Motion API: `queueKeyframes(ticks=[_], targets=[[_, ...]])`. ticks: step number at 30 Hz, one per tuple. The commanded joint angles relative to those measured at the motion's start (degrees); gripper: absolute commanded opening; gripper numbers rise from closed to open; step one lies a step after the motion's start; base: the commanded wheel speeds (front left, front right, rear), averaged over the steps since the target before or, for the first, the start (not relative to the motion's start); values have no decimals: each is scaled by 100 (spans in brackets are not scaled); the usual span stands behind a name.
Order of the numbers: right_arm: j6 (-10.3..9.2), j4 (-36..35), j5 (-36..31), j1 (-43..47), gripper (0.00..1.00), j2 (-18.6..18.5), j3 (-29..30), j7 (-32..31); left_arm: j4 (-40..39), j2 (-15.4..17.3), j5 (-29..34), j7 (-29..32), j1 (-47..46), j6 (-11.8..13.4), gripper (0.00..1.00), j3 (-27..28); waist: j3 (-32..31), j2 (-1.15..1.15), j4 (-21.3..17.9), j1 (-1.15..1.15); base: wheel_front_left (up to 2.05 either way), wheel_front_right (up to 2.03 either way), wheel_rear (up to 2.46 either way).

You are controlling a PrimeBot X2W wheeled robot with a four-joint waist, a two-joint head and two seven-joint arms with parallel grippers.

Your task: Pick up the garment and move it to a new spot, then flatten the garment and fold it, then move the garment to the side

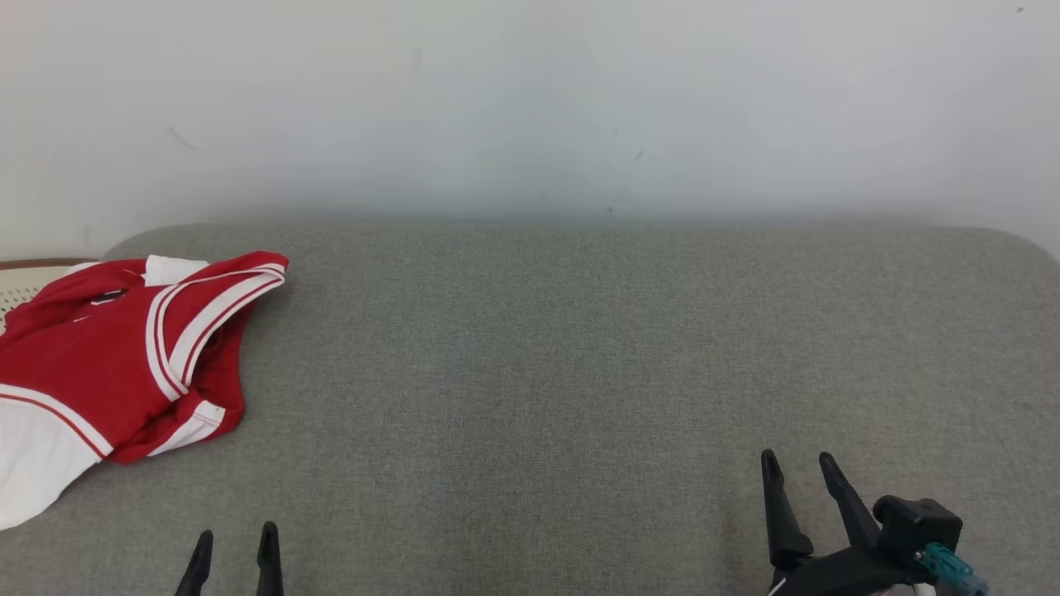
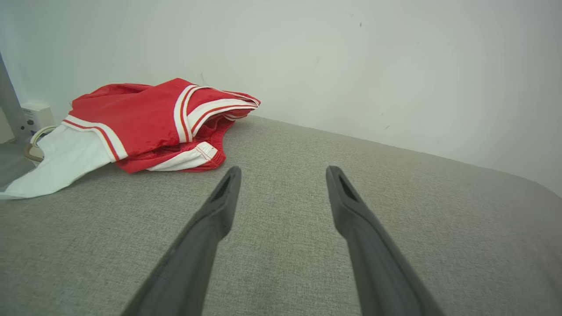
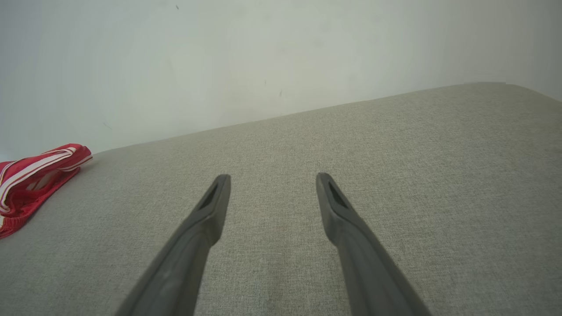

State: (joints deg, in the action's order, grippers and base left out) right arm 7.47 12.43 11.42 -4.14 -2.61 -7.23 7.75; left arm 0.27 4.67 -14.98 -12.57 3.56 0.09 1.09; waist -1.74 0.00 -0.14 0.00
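Lying ahead and left of the left claw (image 1: 236,532), the garment (image 1: 108,356) is far from the right claw (image 1: 797,457); both are wide open and empty.

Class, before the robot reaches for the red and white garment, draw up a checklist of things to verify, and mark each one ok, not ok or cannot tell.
1. Left gripper open and holding nothing: ok.
2. Right gripper open and holding nothing: ok.
3. Nothing between the left gripper and the garment: ok; only grey surface lies between them.
4. Garment flat enough to fold: not ok; it is bunched at the surface's left end.
5. Room for a new spot: ok; grey surface stretches to the garment's right.
6. Whole garment on the surface: cannot tell; its white part runs past the head view's left edge.
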Motion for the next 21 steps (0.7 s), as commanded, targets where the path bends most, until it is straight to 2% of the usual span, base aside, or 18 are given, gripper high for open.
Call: queueKeyframes(ticks=[1, 13, 21], targets=[[3, -30, -187, -40, 100, -39, -40, 13, -35, 57, 182, -51, 33, 7, 100, 9, -5, 0, -2, 0, 0, 0, 0], [4, -15, -455, -3, 100, -41, -5, 42, -126, 95, 695, -157, 50, 48, 100, 53, -41, 0, -3, 0, 0, 0, 0], [4, -31, -69, 44, 100, -41, -19, 65, -172, 97, 1008, -226, 93, 62, 100, 98, -52, 0, -7, 0, 0, 0, 0]])
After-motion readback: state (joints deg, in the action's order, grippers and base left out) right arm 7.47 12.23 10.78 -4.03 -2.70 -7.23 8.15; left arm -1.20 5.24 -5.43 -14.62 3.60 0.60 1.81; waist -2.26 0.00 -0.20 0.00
